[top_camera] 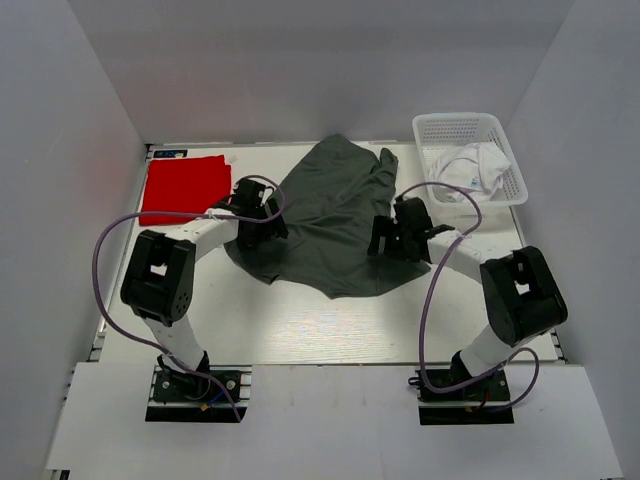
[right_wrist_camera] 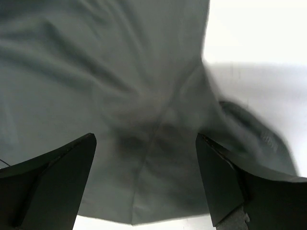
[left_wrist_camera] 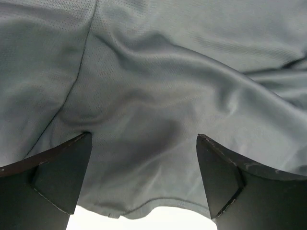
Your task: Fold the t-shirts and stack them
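Fabric of the dark grey-green t-shirt (left_wrist_camera: 168, 72) fills the space under the left gripper (left_wrist_camera: 144, 135), whose jaws stand wide apart with nothing pinched. A hem edge lies just on the near side of the tips, and a seam runs away from the left-hand jaw. The right gripper (right_wrist_camera: 146, 135) is the same, spread and holding nothing. The shirt lies slack between its jaws, with a hem edge close behind the tips, a bunched fold just outside the right-hand jaw and bare table (right_wrist_camera: 254, 33) beyond that. Seen from above, the shirt lies rumpled and skewed between the two sets of jaws and runs well past them toward the far edge. The step in hand looks like taking a fresh hold to flatten the shirt before any fold. To do it well, each side would probably bite the hem at matching points and take the edge only, not a pile of wrinkles. The two grippers should then draw apart evenly so the cloth tensions without twisting. Farther out, beyond the left jaws, a red t-shirt (top_camera: 183, 187) lies flat and folded. Beyond the right jaws, white t-shirts (top_camera: 470, 168) sit heaped in a mesh basket (top_camera: 455, 125).
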`<state>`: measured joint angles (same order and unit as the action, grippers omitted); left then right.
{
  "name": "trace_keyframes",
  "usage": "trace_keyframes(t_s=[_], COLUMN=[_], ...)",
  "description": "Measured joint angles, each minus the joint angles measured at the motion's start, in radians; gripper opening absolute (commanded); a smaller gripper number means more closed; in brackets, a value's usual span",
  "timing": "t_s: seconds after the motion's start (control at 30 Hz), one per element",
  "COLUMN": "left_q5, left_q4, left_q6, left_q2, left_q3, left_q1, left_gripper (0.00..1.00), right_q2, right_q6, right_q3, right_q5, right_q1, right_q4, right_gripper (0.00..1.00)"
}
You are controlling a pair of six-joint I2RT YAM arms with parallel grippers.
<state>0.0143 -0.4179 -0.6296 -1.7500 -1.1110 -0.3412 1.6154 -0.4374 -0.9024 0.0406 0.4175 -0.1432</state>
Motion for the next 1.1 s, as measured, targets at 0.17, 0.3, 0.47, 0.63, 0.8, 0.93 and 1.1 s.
trace_keyframes(t_s=[0.17,0.3,0.47,0.63,0.8,0.93,1.1], left_q5=[0.006,0.01,0.043,0.077,0.122,0.159,0.18], left_q4=[-0.002,-0.002,-0.008,-0.039,-0.093,-0.132,-0.141], left_q6=[-0.011,-0.015,-0.016,-0.018,-0.026,-0.04,-0.061], left_q2=[-0.071,-0.103,-0.112,-0.111,-0.079,-0.04,-0.024], left_q3=[-0.037,-0.078,-0.091,-0.095,-0.069,-0.047,-0.04], left_q1=[0.0,0.0,0.0,0.0,0.0,0.0,0.003], left_gripper=[1.0,1.0,1.0,1.0,1.0,1.0,1.0], right_q2=[-0.135,-0.288,-0.323,-0.295,-0.265,-0.265,-0.239], right_q6=[-0.101,-0.167,-0.157,-0.058,0.01,0.019,0.022], right_q3=[0.197,0.325,0.324,0.245,0.05,-0.077,-0.118], right_q5=[0.012,-0.01,-0.126,-0.2,-0.058,0.098,0.235], right_q1=[0.052,0.193,0.546,0.76,0.729,0.646,0.454], right_q4=[0.064,0.047,-0.04,-0.171,-0.211,-0.188,-0.138], right_gripper=[0.9,0.9,0.9,0.9,0.9,0.9,0.9])
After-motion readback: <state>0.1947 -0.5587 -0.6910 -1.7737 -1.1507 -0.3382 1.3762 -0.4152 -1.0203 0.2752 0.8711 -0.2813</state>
